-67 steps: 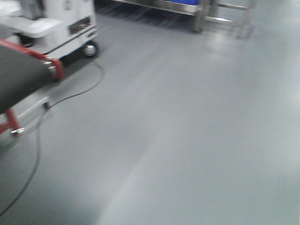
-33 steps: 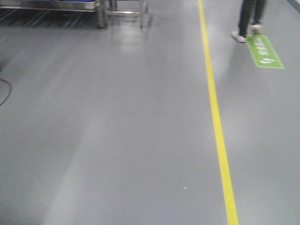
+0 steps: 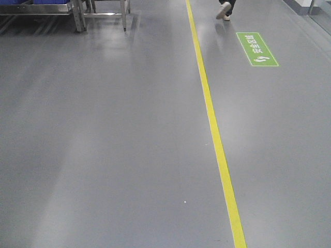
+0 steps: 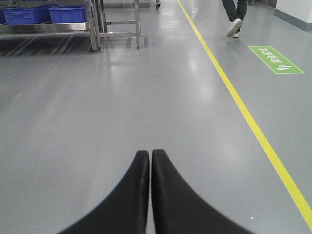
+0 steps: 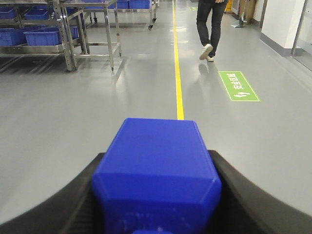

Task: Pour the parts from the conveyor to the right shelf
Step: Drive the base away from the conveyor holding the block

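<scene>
- Now in transit, by the look of it: small bright-blue plastic block (image 5: pixel 156 175) clamped between the black fingers of the right gripper (image 5: pixel 157 156), jaws spread to the block's width
- Left gripper (image 4: pixel 149 155) pressed fully together, tips touching, nothing in it
- Destination well off, ahead and to the left: steel-framed shelf with glossy blue plastic bins (image 5: pixel 41 35), across open grey floor (image 3: pixel 103 155)
- Nothing tipped out yet, judging by the grip; best done by holding the clamp firm and the wrist level during the drive, steering left of the yellow floor line (image 3: pixel 214 134) toward the rack
- Worth slowing before the rack, then tipping the block out only once directly over a bin
- Bare steel frame on legs (image 5: pixel 102 34) just right of the rack: pass wide of its legs, and do not take it for the target
- Person in dark trousers and pale shoes (image 5: pixel 210 29) walking near the green floor sign (image 5: pixel 238 85), right of the line; probably no obstruction given a leftward route, but worth watching
</scene>
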Robot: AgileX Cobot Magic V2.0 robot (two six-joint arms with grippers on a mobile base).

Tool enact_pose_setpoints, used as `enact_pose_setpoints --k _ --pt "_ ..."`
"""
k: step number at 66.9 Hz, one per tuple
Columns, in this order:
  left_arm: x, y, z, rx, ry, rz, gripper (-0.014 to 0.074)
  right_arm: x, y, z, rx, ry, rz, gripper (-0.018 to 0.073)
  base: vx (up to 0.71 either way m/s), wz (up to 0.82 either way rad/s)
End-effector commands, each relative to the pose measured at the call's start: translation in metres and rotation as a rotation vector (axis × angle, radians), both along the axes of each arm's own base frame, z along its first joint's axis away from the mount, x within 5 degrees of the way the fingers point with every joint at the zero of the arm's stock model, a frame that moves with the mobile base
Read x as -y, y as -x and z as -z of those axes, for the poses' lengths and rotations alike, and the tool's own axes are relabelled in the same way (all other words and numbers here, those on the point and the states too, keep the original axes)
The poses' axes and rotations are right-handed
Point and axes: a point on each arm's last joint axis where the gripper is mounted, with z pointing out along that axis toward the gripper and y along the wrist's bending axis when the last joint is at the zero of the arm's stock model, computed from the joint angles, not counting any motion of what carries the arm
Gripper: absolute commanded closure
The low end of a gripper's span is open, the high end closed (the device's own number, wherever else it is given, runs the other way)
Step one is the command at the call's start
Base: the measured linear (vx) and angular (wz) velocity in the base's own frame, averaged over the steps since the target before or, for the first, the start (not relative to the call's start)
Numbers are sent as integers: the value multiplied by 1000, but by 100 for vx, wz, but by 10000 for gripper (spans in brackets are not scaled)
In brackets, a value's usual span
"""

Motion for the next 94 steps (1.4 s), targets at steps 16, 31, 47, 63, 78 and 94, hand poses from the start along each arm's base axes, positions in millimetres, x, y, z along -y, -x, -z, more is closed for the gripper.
enact_pose_setpoints --k 16,31,47,63,78,94 --pt "0 -3 3 31 11 2 602 1 0 -16 100 9 15 565 10 -4" --pt "0 -3 3 31 11 2 602 1 0 -16 100 9 15 565 18 -11" --pt "0 -3 3 31 11 2 602 1 0 -16 100 9 15 565 32 -7" --pt "0 -3 3 31 11 2 602 1 0 -16 100 9 15 565 48 -1" --pt "0 -3 3 31 11 2 602 1 0 -16 100 9 15 565 57 0" --pt "0 -3 3 31 11 2 602 1 0 -16 100 9 15 565 59 -2"
